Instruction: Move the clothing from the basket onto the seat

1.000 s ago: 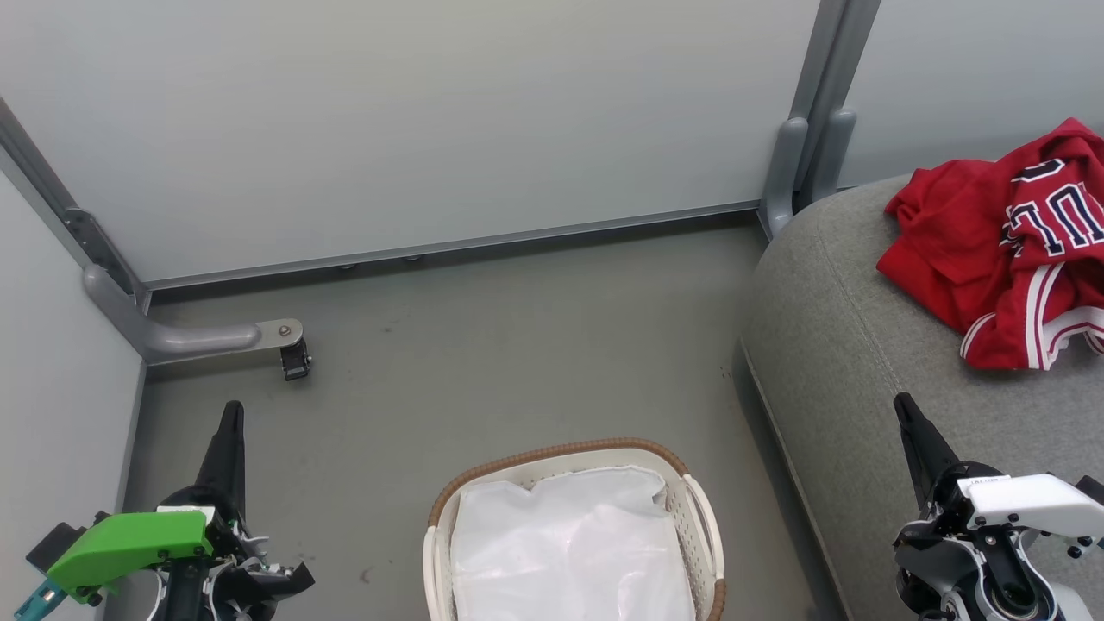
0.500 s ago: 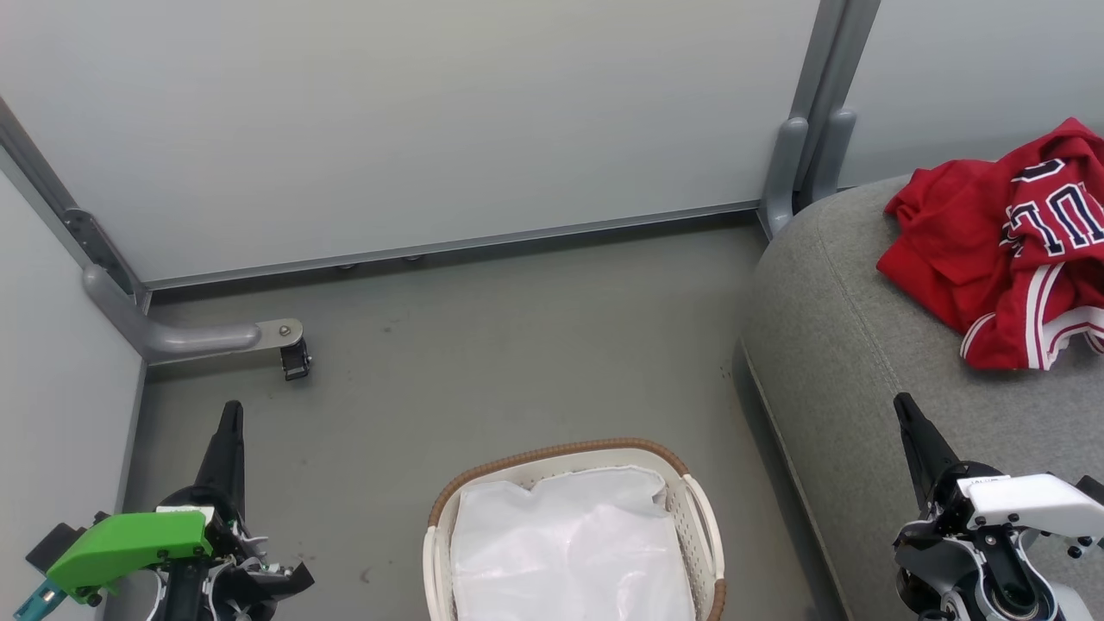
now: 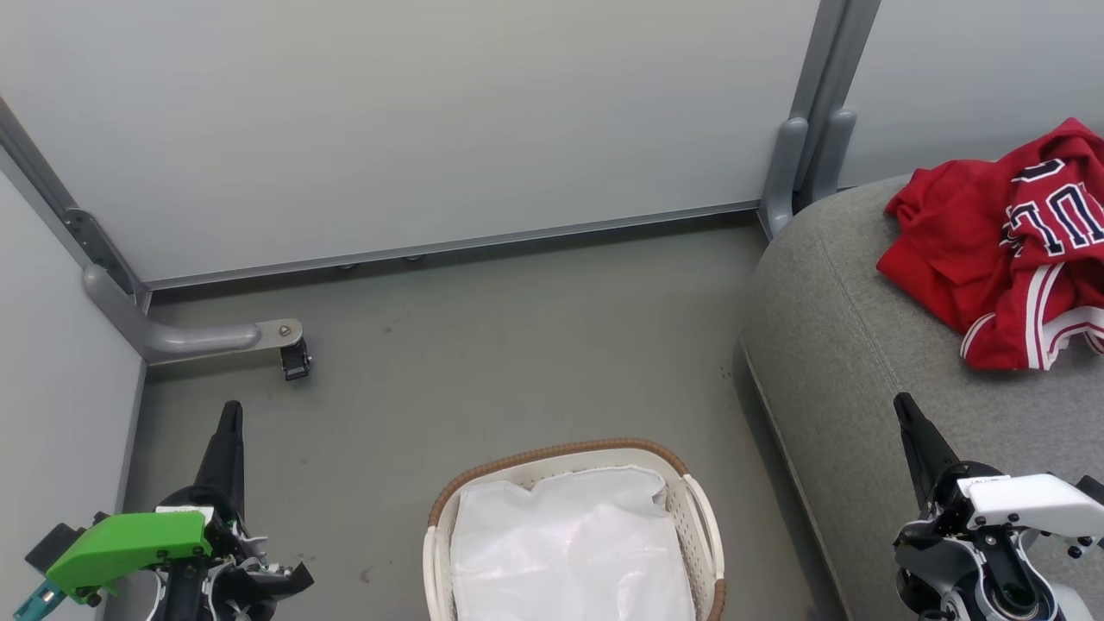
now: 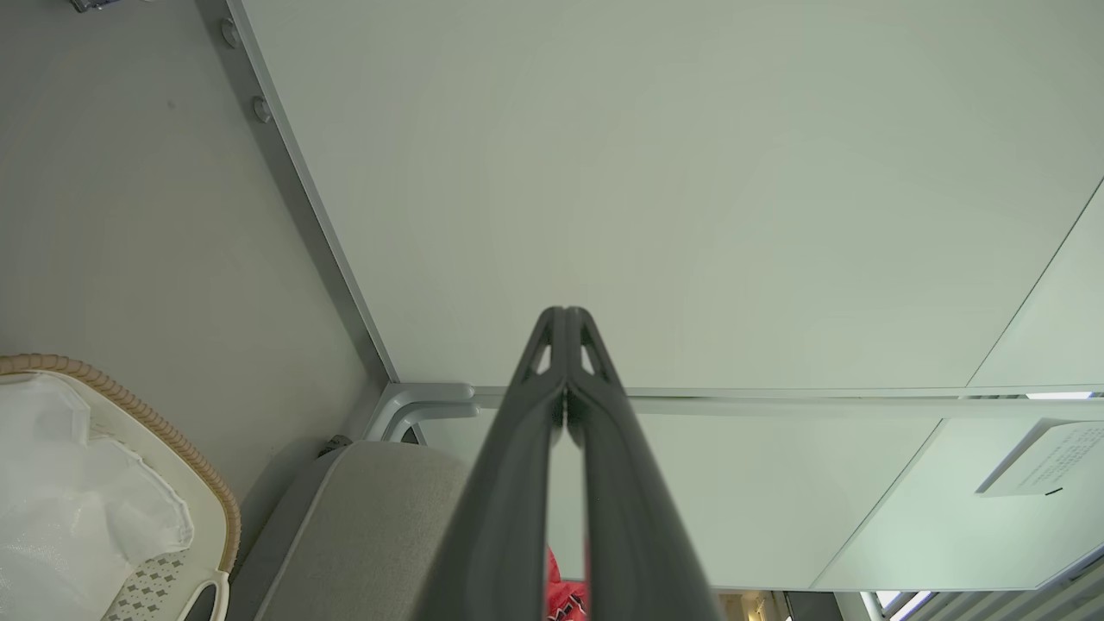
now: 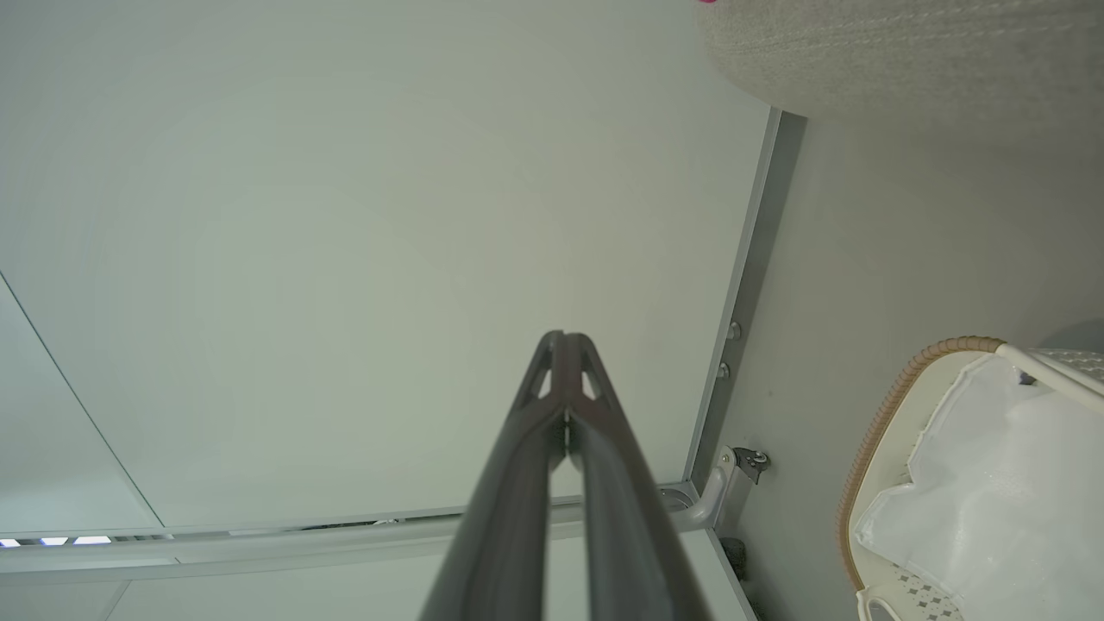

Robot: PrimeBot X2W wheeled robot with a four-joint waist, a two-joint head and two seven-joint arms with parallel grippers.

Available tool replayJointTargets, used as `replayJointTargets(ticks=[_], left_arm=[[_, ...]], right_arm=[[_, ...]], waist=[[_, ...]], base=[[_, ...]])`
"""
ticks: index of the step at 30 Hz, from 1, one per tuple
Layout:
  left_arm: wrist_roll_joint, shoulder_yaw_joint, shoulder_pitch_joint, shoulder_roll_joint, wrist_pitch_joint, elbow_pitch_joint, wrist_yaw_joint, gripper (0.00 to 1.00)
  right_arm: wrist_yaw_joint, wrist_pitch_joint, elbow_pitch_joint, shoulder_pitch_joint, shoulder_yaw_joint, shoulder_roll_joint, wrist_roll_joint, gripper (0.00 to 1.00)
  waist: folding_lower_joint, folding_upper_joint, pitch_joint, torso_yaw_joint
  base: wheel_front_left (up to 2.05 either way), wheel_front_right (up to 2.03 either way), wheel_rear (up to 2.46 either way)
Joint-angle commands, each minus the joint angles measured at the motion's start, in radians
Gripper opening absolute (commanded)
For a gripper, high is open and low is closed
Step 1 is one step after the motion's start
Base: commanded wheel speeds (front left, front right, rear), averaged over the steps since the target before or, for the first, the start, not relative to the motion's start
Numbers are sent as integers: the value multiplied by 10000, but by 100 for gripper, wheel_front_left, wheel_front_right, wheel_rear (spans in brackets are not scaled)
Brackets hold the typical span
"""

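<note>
left gripper [image 3: 231, 412]: long black tapered fingers, bright green cover [image 3: 129, 539], teal tab [image 3: 30, 595]. right gripper [image 3: 903, 404]: same fingers, white cover [image 3: 1031, 502], small black screws, grey housing [image 3: 936, 573].

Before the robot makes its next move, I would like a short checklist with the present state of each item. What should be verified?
1. Basket free of red garments: ok, its visible part holds just the white liner.
2. Clothing lies on the seat: ok; its right part runs past the picture's edge.
3. Left pincer shut, holding nothing: ok.
4. Right pincer shut, holding nothing: ok.
5. Nothing hidden under the liner: cannot tell.
</note>
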Motion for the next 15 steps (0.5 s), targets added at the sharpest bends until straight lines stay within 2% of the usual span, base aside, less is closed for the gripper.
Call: replayJointTargets(ticks=[1,15], left_arm=[[50,42,-102,14,51,-14,-56,0],[76,59,-105,-3,51,-13,-57,0]], right_arm=[[0,29,-26,-87,-20,-56,38,0],[0,29,-26,-87,-20,-56,38,0]], waist=[[0,34,0,0],[0,34,0,0]], base=[[0,0,0],[0,0,0]])
